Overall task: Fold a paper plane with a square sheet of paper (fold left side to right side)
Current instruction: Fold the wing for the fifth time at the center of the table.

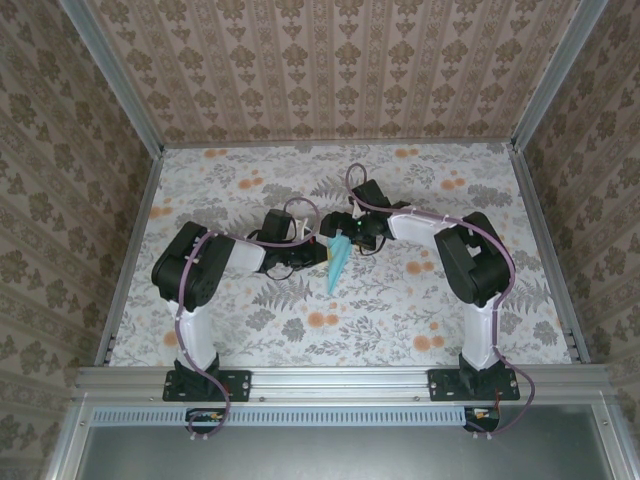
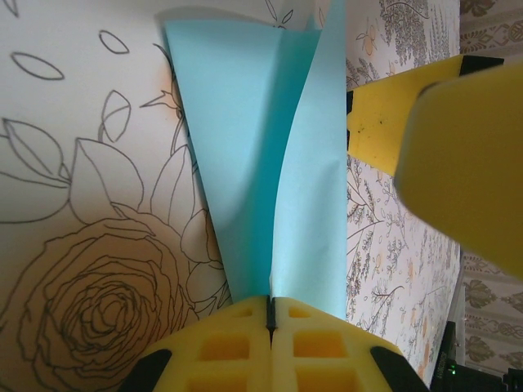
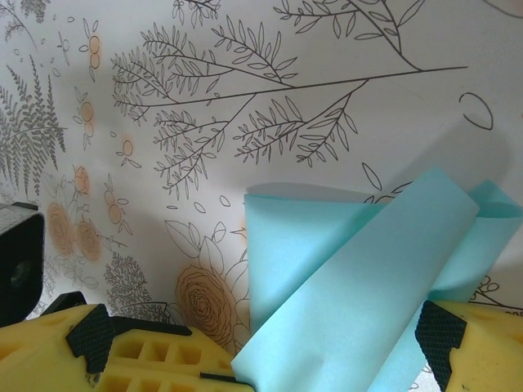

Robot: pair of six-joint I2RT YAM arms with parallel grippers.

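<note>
Folding is well advanced. The plane (image 1: 337, 262) is already a narrow pointed dart. It sits mid-worktop (image 1: 250, 330) between the two arms, with its tip toward the arm bases.

Left gripper (image 2: 270, 317): jaws pressed together, pinching the plane at its centre crease where it narrows.

Right gripper (image 3: 327, 353): jaws spread wide, with the plane's broad end between them, not clamped.

Defect noted: in both wrist views one side panel stands up and curls over instead of lying flat on the other.

Judgement: the preliminary folds appear done. Outstanding work is laying the left side onto the right, pressing that crease flat, and release.
</note>
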